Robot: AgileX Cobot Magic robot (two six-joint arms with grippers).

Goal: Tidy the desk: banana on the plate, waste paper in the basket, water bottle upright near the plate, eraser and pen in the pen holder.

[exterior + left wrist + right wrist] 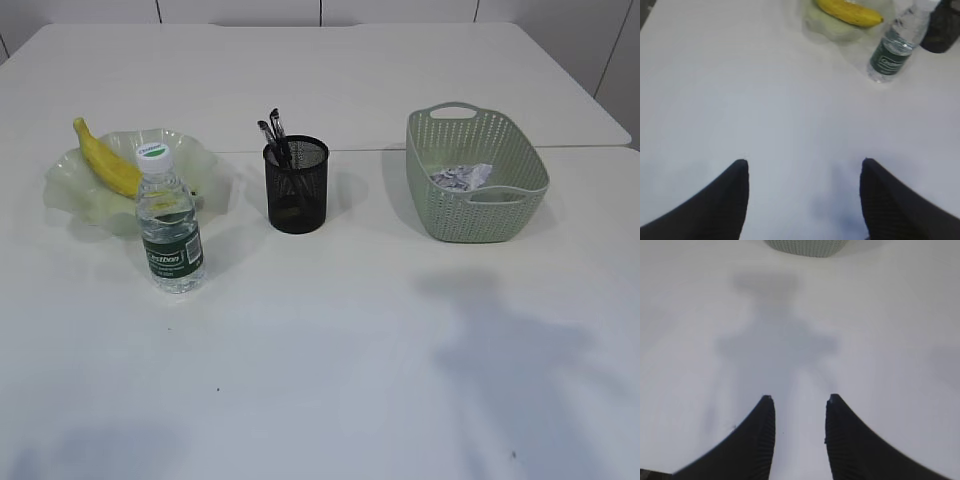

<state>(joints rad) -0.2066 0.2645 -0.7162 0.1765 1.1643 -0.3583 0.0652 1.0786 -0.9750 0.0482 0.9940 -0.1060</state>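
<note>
A yellow banana [105, 160] lies on the pale green wavy plate [70, 180] at the left. A clear water bottle [169, 225] with a green label stands upright just in front of the plate. A black mesh pen holder [296, 185] holds black pens [275, 135]; the eraser does not show. Crumpled waste paper [462, 177] lies in the green basket [476, 215]. No gripper shows in the exterior view. My left gripper [805, 162] is open and empty above bare table, with the banana [850, 12] and bottle [891, 47] far ahead. My right gripper [799, 399] is open and empty.
The white table [330, 340] carries the shadows of both arms at the front. A seam between two tabletops runs behind the objects. The basket's base [805, 246] shows at the top edge of the right wrist view.
</note>
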